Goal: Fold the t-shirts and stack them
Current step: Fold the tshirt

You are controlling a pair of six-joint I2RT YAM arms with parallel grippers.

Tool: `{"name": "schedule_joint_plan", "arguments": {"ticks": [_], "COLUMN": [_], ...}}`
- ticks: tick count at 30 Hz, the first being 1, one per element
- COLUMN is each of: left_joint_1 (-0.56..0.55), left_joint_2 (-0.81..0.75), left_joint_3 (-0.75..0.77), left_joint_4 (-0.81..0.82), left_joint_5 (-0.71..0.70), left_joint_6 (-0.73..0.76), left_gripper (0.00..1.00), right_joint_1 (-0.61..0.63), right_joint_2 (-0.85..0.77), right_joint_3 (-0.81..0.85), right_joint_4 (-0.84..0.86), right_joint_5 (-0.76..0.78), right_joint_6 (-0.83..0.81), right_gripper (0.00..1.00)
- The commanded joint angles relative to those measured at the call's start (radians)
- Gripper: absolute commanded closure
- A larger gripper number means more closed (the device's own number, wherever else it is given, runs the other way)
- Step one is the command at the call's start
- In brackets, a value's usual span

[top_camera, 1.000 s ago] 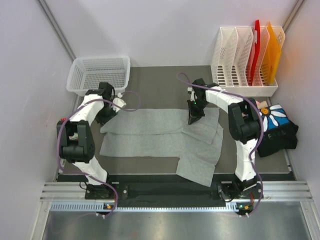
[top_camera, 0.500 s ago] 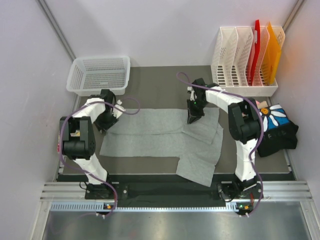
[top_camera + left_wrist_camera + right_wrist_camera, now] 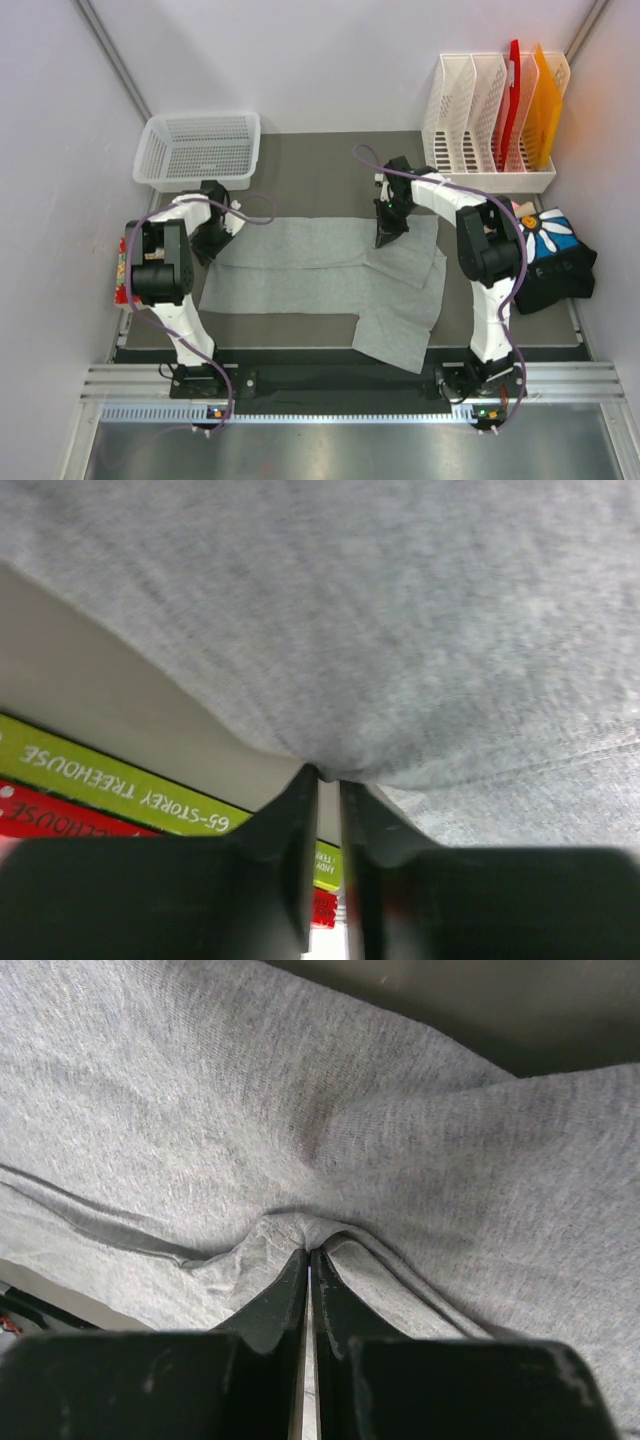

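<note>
A dark desk (image 3: pixel 320 160) stands between pale walls. At its far left corner is a white mesh basket (image 3: pixel 198 148). Just in front of the basket, the left tool (image 3: pixel 214 240) is at the left end of the grey t-shirt (image 3: pixel 300 275). In the left wrist view this tool (image 3: pixel 328 780) has its fingers almost pressed together and pinches the hem of the cloth, which still lies on the desk. Beside the shirt the coloured spines of some books (image 3: pixel 110 780) can be seen.

The grey t-shirt lies across the middle of the desk as a long flat band of plain light grey. A seam line runs along its length, and one flap reaches toward the near edge, right of the middle. The right tool (image 3: pixel 385 238) is on the shirt, in from its far edge; its fingers are pressed together on a small bunched fold (image 3: pixel 300 1228).

A white file rack (image 3: pixel 490 130) with red and orange folders stands at the far right. In front of it lies a pile of other t-shirts (image 3: pixel 550 255), black with blue and white.
</note>
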Motion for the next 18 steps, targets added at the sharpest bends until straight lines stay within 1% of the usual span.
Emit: {"name": "schedule_joint_plan", "arguments": {"ticks": [1,2,3,6,13,16,18], "left_joint_1": [0.018,0.020,0.018,0.020,0.018,0.018,0.015], "left_joint_2": [0.007,0.007,0.005,-0.001,0.017,0.034,0.039], "left_joint_3": [0.060,0.069,0.080,0.135,0.360,0.425,0.434], "left_joint_4": [0.017,0.011,0.006,-0.015,-0.095,-0.127,-0.127], "left_joint_5": [0.010,0.010,0.007,0.005,0.020,0.028,0.026], "left_joint_6": [0.019,0.022,0.027,0.036,0.040,0.040,0.043], "left_gripper": [0.95,0.99,1.00,1.00,1.00,1.00,1.00], "right_joint_1": [0.012,0.012,0.012,0.013,0.004,-0.004,-0.011], "right_joint_2": [-0.062,-0.062,-0.065,-0.071,-0.088,-0.089,-0.088], "right_joint_3": [0.028,0.029,0.035,0.055,0.159,0.216,0.252], "right_joint_4": [0.003,0.000,-0.001,-0.008,-0.051,-0.061,-0.067], "right_joint_5": [-0.005,-0.006,-0.005,0.000,0.030,0.038,0.050], "right_joint_6": [-0.016,-0.016,-0.016,-0.013,-0.015,-0.007,-0.004], "right_gripper": [1.00,1.00,1.00,1.00,1.00,1.00,1.00]}}
